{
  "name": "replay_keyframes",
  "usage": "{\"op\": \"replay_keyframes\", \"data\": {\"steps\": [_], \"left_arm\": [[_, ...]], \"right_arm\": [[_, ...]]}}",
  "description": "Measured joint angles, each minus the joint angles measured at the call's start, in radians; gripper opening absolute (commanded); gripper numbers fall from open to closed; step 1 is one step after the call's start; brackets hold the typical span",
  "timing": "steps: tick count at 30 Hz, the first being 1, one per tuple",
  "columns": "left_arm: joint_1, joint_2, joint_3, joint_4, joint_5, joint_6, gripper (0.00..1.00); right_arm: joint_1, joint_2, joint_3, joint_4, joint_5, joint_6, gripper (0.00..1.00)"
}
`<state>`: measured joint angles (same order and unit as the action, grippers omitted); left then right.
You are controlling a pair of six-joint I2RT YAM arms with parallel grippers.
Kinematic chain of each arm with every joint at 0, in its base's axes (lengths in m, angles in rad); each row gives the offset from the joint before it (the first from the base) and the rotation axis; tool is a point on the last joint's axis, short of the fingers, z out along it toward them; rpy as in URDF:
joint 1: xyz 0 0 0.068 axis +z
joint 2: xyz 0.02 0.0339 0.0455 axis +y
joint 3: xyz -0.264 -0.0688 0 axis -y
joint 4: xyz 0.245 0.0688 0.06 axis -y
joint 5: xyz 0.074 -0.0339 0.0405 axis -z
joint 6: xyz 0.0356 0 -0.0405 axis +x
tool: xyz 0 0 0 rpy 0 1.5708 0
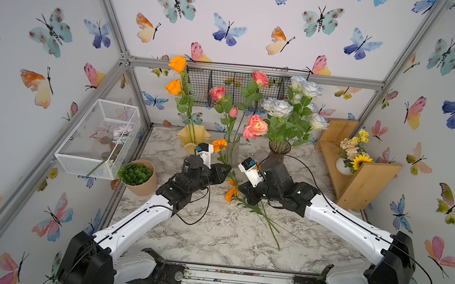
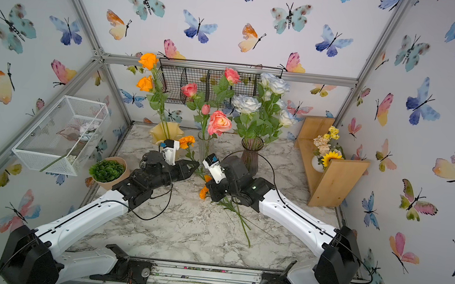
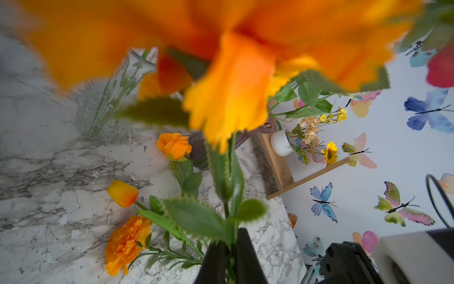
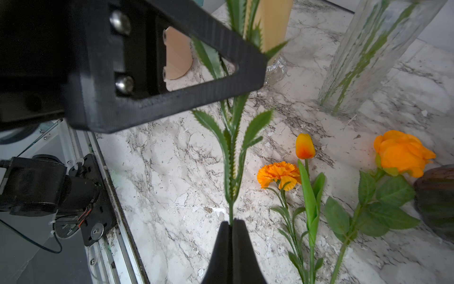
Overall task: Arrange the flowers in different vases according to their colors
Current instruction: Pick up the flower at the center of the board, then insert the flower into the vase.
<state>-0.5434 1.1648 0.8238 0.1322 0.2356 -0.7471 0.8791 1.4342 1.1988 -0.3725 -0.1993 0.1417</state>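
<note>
Starting low in the frame, centre of both top views: lying loose on the marble table (image 1: pixel 210 241), three orange flowers yet to be sorted. Seen best from the right wrist: a loose marigold (image 4: pixel 278 173), an orange tulip (image 4: pixel 305 146) and a loose orange rose (image 4: pixel 403 153), side by side, heads pointing towards the vases.

Up to mid-frame now: right gripper (image 4: pixel 232 222) pressed together on the bottom end of the held marigold (image 1: pixel 218 144). Left gripper (image 3: pixel 231 237) pinching the same stem higher up, among the leaves, with the bloom filling the left wrist view. Looks like a handover, both ends clamped at once.

To do it well: release with the right only, with the left pinch firm. Then swing the free stem end over the ruffled rim and lower it straight down. Mind the clear vase just beside.

Further back, upper centre: yellow ruffled vase (image 1: pixel 184 139) holding orange roses (image 1: pixel 177 64), so judged the right home for this bloom. Next to it, clear ribbed cylinder (image 1: pixel 231 150) with pink roses (image 1: pixel 255 127). Right of that, smoky purple vase (image 1: pixel 278 151) with white roses (image 1: pixel 279 107).
</note>
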Motion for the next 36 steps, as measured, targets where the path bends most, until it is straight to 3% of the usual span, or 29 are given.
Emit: {"op": "replay_keyframes", "data": {"steps": [5,6,7,13,18,26,31,36], "left_arm": [[-0.004,-0.014,0.046,-0.071,-0.032,0.031,0.0],[-0.004,-0.022,0.061,-0.097,-0.051,0.045,0.0],[-0.004,-0.035,0.081,-0.134,-0.081,0.068,0.0],[0.003,-0.123,0.209,-0.297,-0.287,0.233,0.0],[0.074,-0.117,0.391,-0.38,-0.419,0.397,0.0],[0.257,0.061,0.724,-0.346,-0.468,0.557,0.0],[0.265,0.249,0.959,-0.323,-0.49,0.646,0.0],[0.267,0.334,1.015,-0.296,-0.539,0.727,0.0]], "right_arm": [[0.0,-0.007,-0.004,0.0,0.001,0.008,0.73],[0.001,-0.011,-0.004,0.0,0.005,0.01,0.96],[0.001,-0.017,-0.004,0.0,0.015,0.015,0.98],[0.002,-0.109,-0.021,0.019,0.093,0.039,0.99],[0.002,-0.176,-0.032,0.048,0.144,0.04,0.98],[0.003,-0.174,-0.035,0.056,0.179,0.039,0.98],[0.003,-0.171,-0.037,0.068,0.198,0.029,0.98],[0.002,-0.156,-0.037,0.071,0.211,0.018,0.98]]}}
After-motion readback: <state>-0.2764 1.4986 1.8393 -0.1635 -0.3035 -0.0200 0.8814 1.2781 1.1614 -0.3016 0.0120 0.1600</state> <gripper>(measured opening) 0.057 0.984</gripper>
